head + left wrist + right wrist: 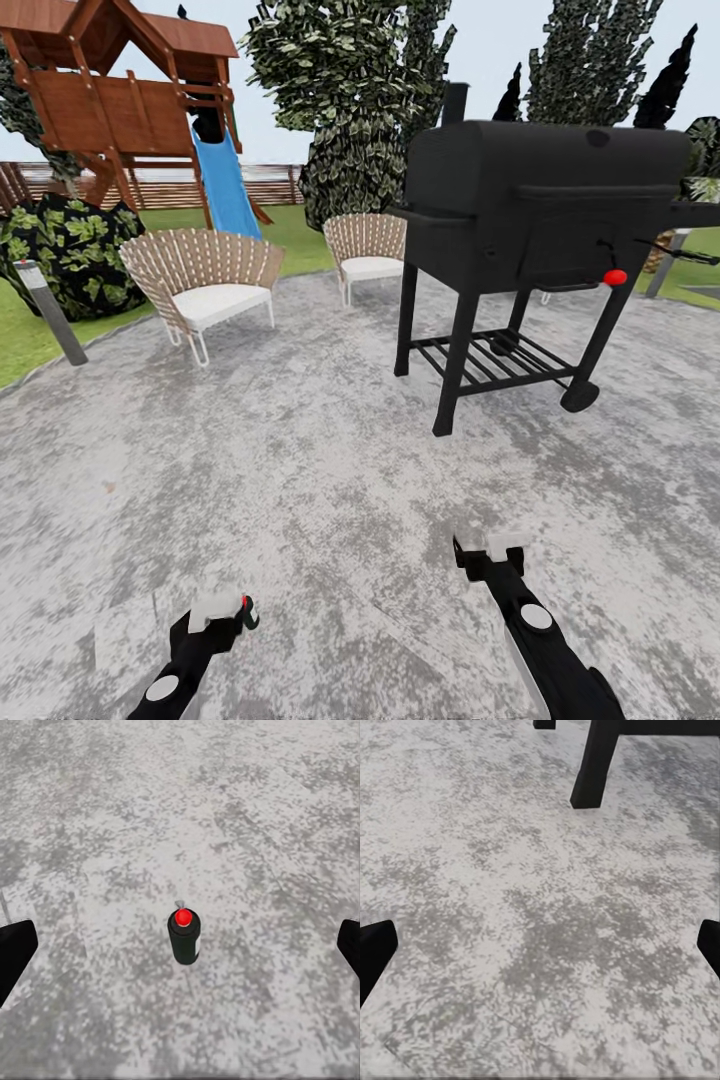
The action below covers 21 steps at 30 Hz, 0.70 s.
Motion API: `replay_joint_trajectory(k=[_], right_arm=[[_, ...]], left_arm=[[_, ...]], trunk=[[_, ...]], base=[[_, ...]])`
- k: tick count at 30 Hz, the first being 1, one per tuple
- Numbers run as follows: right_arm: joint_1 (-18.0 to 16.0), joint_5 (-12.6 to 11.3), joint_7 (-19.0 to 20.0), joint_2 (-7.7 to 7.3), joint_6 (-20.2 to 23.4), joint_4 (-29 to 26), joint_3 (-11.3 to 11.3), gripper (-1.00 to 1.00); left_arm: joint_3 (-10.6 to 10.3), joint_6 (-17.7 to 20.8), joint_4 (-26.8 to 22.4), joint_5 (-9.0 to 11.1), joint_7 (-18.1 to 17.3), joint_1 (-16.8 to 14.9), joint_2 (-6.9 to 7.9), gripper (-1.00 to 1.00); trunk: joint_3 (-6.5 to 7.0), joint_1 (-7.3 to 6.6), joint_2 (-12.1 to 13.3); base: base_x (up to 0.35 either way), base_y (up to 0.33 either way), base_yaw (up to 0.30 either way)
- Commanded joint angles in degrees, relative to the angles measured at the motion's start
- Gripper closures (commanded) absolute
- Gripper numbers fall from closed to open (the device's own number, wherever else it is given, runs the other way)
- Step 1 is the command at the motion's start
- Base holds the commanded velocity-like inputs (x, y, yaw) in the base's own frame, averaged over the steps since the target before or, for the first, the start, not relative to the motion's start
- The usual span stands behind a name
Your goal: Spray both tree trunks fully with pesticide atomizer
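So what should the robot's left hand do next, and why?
Probably lower the left gripper straight down over the pesticide atomizer. The bottle stands upright on the floor, centred between the wide-open jaws, and nothing touches it yet.

- The small dark green-black pesticide atomizer bottle [184,937] with a round red top stands upright on the floor.
- The grey, mottled, concrete-like paved floor [300,470] spreads wide, its curved edge meeting green lawn.

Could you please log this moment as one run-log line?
left gripper: open over pesticide atomizer | atomizer: upright on floor | right gripper: open, empty
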Motion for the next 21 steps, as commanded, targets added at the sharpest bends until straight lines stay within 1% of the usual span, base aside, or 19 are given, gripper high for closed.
replay_joint_trajectory(k=[1, 21], right_arm=[[0.0, 0.0, 0.0, 0.00, 0.0, 0.0, 0.0, -1.00], [0.0, 0.0, 0.0, 0.00, 0.0, 0.0, 0.0, -1.00]], left_arm=[[0.0, 0.0, 0.0, 0.0, 0.0, 0.0, 0.00, -1.00], [0.0, -0.1, 0.0, 0.0, 0.0, 0.0, -0.05, -1.00]], trunk=[[-0.28, 0.23, -0.4], [-5.71, 4.62, -8.4]], base=[[0.000, 0.000, 0.000], [0.000, 0.000, 0.000]])
